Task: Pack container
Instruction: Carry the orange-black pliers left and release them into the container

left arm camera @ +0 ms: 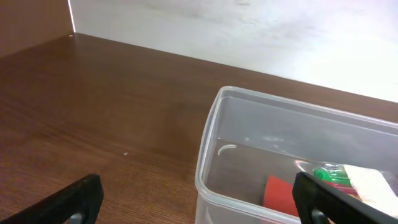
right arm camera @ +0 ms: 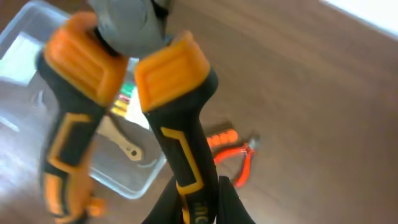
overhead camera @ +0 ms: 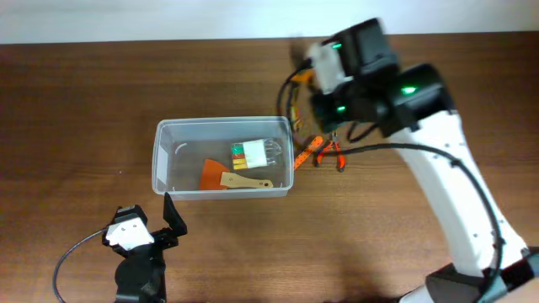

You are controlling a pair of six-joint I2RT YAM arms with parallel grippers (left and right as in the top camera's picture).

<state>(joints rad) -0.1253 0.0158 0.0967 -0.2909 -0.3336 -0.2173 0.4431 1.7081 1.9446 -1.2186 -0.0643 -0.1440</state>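
The container [overhead camera: 223, 123] sits centre-left on the worktop [overhead camera: 76, 101]. It holds an orange scraper [overhead camera: 215, 175] and a coloured packet [overhead camera: 253, 152]. Small red pliers [overhead camera: 328, 153] lie just right of it. The right gripper [overhead camera: 299, 71] carries an orange-and-black tool [overhead camera: 294, 101] at the container's upper right corner. The left gripper [overhead camera: 150, 223] is just below the container's lower left corner.

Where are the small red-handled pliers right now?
In the overhead view, the small red-handled pliers lie on the wooden table just right of the clear plastic container, outside it, near the right gripper clamping a large orange-and-black-handled tool.
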